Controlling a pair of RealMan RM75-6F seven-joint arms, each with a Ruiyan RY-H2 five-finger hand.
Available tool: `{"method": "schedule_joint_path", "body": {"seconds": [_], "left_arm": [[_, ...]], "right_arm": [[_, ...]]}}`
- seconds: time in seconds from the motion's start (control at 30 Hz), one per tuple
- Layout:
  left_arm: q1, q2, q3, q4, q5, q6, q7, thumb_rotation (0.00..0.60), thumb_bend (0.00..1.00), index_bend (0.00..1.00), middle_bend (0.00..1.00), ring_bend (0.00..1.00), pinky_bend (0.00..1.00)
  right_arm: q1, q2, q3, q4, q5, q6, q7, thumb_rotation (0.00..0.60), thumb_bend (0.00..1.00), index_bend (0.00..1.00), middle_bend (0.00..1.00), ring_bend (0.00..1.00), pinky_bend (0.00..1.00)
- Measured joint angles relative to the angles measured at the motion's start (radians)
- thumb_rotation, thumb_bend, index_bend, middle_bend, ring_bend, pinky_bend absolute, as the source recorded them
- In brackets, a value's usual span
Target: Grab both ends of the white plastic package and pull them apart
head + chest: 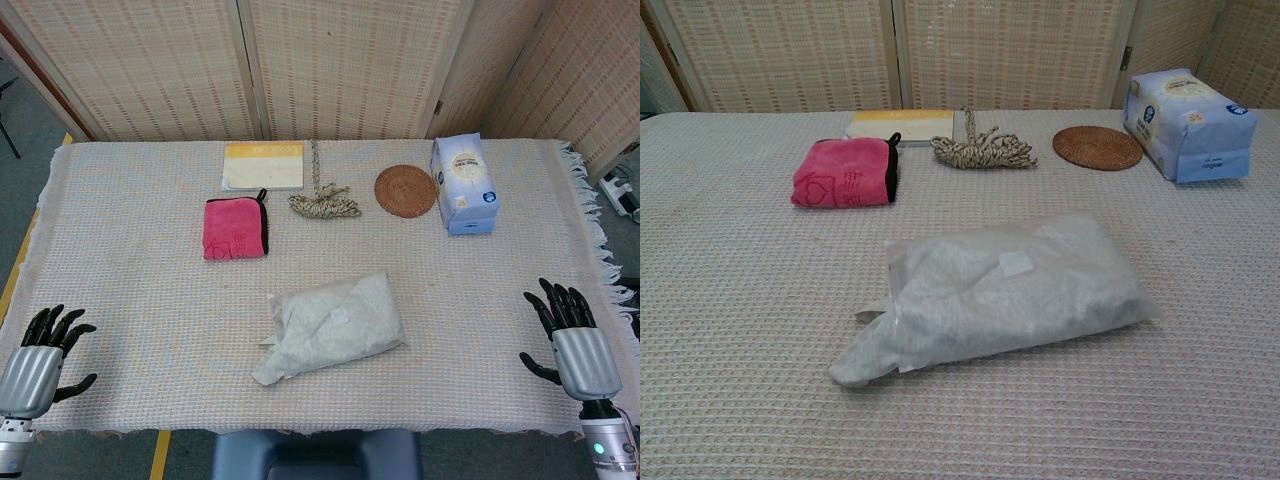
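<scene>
The white plastic package (332,324) lies flat near the middle of the table, its long axis running left to right, a loose flap at its lower left end. The chest view shows the package (1005,290) close up with a small square label on top. My left hand (45,350) hovers at the table's front left corner, fingers spread, holding nothing. At the front right corner my right hand (570,335) is likewise spread and empty. Both hands are well apart from the package and do not appear in the chest view.
Behind the package lie a folded pink cloth (236,228), a yellow-topped notebook (263,165), a coil of rope (325,204), a round woven coaster (405,190) and a blue tissue pack (464,184). A woven cloth (130,290) covers the table.
</scene>
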Motion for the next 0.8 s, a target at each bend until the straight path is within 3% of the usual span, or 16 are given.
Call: {"method": "schedule_joint_path", "body": {"seconds": [0.2, 0.37, 0.63, 0.8], "left_arm": [[-0.006, -0.002, 0.016, -0.003, 0.026, -0.013, -0.035, 0.600, 0.18, 0.32, 0.20, 0.05, 0.12], [-0.021, -0.007, 0.056, 0.000, 0.104, -0.034, -0.110, 0.600, 0.17, 0.34, 0.23, 0.09, 0.24], [-0.060, -0.110, 0.109, 0.066, 0.238, -0.052, -0.239, 0.600, 0.15, 0.47, 0.20, 0.06, 0.14], [-0.092, -0.237, 0.114, 0.134, 0.267, -0.065, -0.311, 0.600, 0.18, 0.50, 0.17, 0.03, 0.11]], "right_arm": [[-0.005, 0.005, -0.001, 0.000, -0.004, 0.009, 0.007, 0.600, 0.12, 0.12, 0.00, 0.00, 0.00], [-0.006, 0.005, -0.010, -0.004, -0.016, 0.006, -0.012, 0.600, 0.12, 0.12, 0.00, 0.00, 0.00], [-0.006, -0.006, -0.011, -0.003, -0.010, 0.000, -0.057, 0.600, 0.12, 0.12, 0.00, 0.00, 0.00], [0.000, -0.020, -0.010, 0.001, -0.003, -0.013, -0.083, 0.600, 0.12, 0.12, 0.00, 0.00, 0.00]]}}
